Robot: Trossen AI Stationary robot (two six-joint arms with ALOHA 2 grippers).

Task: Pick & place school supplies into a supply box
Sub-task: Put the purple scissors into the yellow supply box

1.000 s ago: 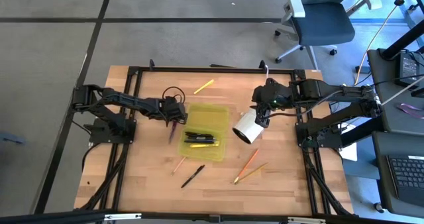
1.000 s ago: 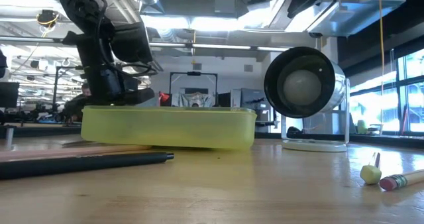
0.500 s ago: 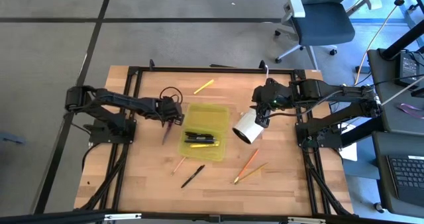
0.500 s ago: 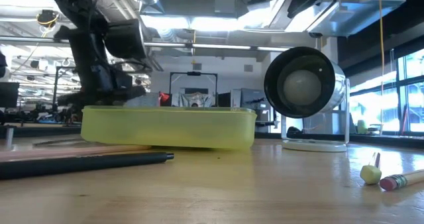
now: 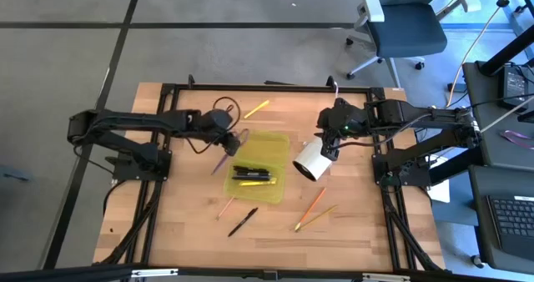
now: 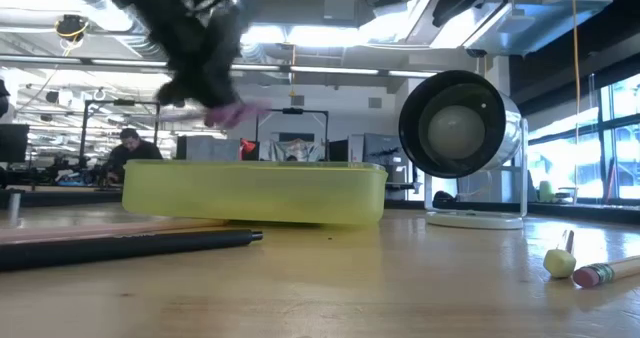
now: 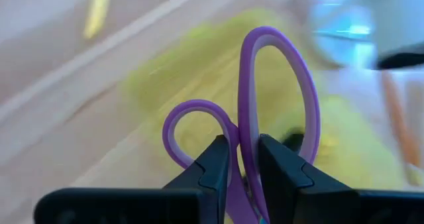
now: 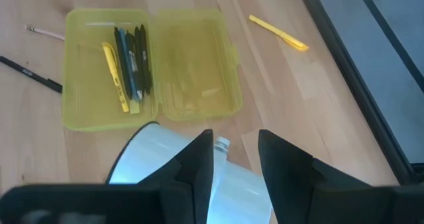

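The scissors [image 7: 265,111] are sitting pinched in the left end effector [image 5: 231,140], which is gripping them by the purple handles, raised over the box's [image 5: 271,140] near edge. The right end effector [image 5: 327,146] is waiting narrowly parted over the white cylinder [image 5: 312,159].

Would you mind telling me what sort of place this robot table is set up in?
Probably a robotics lab in an open-plan office: an office chair on a smooth grey floor, a keyboard on a neighbouring desk, and a person seated among monitors under ceiling lights.
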